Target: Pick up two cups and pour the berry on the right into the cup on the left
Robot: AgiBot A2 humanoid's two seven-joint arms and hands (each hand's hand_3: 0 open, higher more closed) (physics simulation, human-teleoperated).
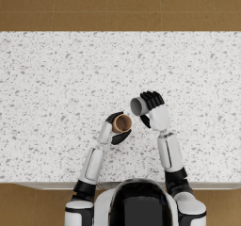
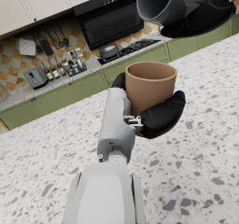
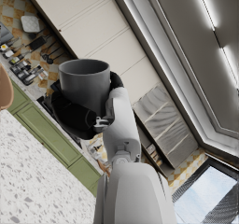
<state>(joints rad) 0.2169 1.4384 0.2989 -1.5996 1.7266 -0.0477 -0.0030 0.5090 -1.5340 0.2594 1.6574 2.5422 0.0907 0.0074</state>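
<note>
My left hand [image 1: 117, 128] grips a tan cup [image 1: 122, 123] upright above the speckled counter [image 1: 56, 79]; in the left wrist view the tan cup [image 2: 149, 85] sits in my left hand [image 2: 156, 118]. My right hand [image 1: 154, 108] holds a grey cup [image 1: 139, 106] tipped on its side, its mouth facing left, just above and right of the tan cup. The grey cup [image 2: 163, 3] hangs over the tan one with a gap between them. In the right wrist view my right hand [image 3: 77, 113] wraps the grey cup [image 3: 86, 83]. No berry shows in any view.
The white speckled counter spreads wide to the left, right and far side of the hands. Brown floor tiles [image 1: 117, 8] lie beyond its far edge. Green cabinets and a stove [image 2: 116, 45] stand in the background.
</note>
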